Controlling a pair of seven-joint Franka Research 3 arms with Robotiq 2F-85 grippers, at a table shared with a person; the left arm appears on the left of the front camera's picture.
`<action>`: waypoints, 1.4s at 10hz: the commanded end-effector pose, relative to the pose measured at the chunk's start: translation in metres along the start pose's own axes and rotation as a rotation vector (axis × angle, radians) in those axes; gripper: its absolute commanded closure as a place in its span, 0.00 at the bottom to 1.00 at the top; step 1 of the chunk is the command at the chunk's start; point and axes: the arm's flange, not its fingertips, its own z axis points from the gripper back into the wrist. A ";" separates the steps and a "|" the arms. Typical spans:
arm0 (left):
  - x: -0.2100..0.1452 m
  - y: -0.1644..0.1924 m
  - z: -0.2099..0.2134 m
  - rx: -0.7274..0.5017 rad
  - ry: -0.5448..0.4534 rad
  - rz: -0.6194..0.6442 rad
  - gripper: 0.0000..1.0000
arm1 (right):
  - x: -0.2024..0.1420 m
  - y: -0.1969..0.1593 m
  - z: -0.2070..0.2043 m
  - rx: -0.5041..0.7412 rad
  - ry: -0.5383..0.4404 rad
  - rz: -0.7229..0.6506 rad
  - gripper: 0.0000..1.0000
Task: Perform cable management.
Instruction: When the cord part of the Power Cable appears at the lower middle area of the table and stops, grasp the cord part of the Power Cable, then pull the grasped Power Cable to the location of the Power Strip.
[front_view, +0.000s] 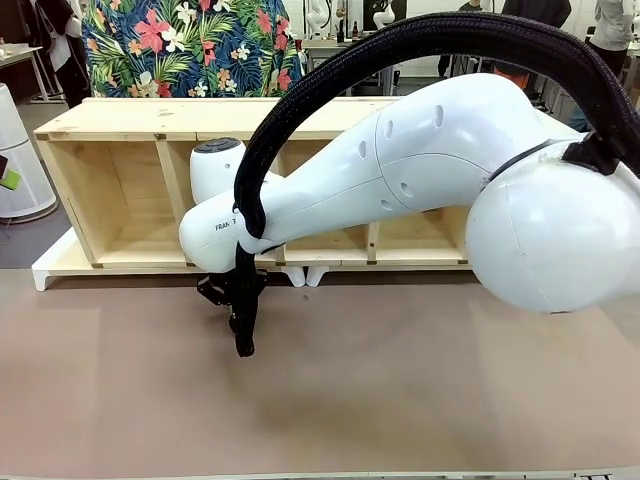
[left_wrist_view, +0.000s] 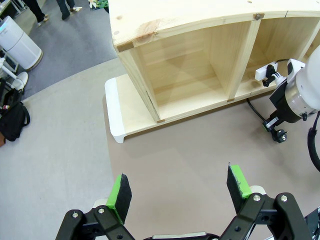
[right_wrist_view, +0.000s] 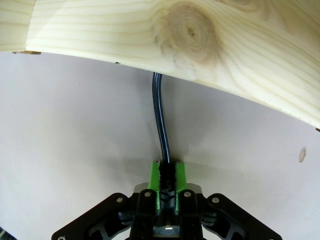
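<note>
Cable, thin and black, ran up the middle of the right wrist view from between the green pads of the right hand. That hand's jaws were clamped tight on it. The cable passed out of sight under the lower edge of the wooden shelf unit across the top of the frame. In the left wrist view the same cable showed near the right edge, coming off the foot of the shelf unit and curving down over the bench to the right hand. The right arm's white wrist camera was just above it, in front of a compartment. The left hand hung over the bench at the bottom of that frame, jaws wide apart and holding nothing. In the front view the right arm reached across to left of centre, with its ribbed black hose arching over it.
</note>
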 end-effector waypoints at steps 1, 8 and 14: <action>-0.001 0.002 0.000 -0.002 0.004 0.005 0.00 | 0.000 -0.001 0.000 -0.006 -0.003 -0.005 1.00; -0.001 0.002 0.000 -0.002 0.004 0.005 0.00 | 0.000 -0.001 0.000 -0.006 -0.003 -0.005 1.00; -0.001 0.002 0.000 -0.002 0.004 0.005 0.00 | -0.019 0.001 0.005 -0.054 0.000 0.032 0.85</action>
